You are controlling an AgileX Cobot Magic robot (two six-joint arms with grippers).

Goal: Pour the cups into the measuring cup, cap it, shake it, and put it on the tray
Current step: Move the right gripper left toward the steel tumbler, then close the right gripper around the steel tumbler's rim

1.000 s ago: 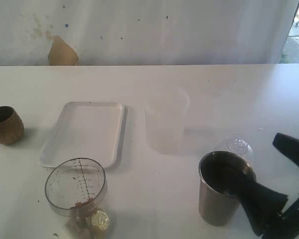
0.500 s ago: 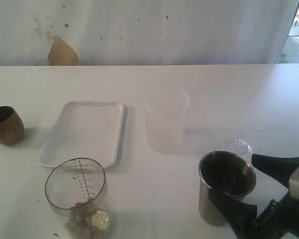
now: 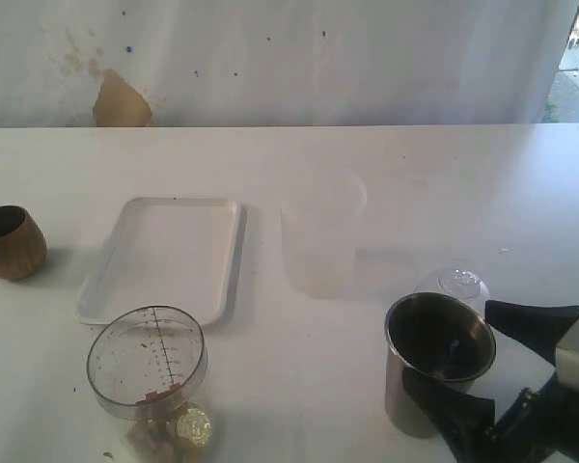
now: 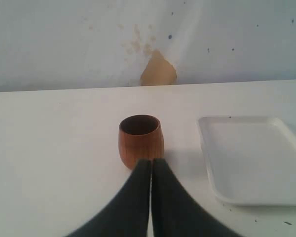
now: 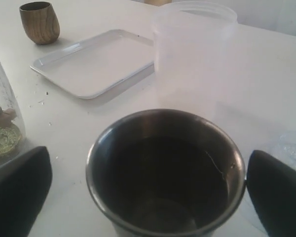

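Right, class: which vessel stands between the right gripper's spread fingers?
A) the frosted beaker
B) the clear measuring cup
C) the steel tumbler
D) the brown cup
C: the right wrist view shows the steel tumbler flanked by the two wide-apart fingers of the right gripper.

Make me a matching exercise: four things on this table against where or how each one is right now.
1. steel tumbler
2. brown cup
3. measuring cup
4. tray

a. lies flat beside the frosted beaker
b. between the fingers of the open right pincer
c. just ahead of the shut left pincer
d. gold disc at its bottom

Pairs: 1-b, 2-c, 3-d, 4-a.
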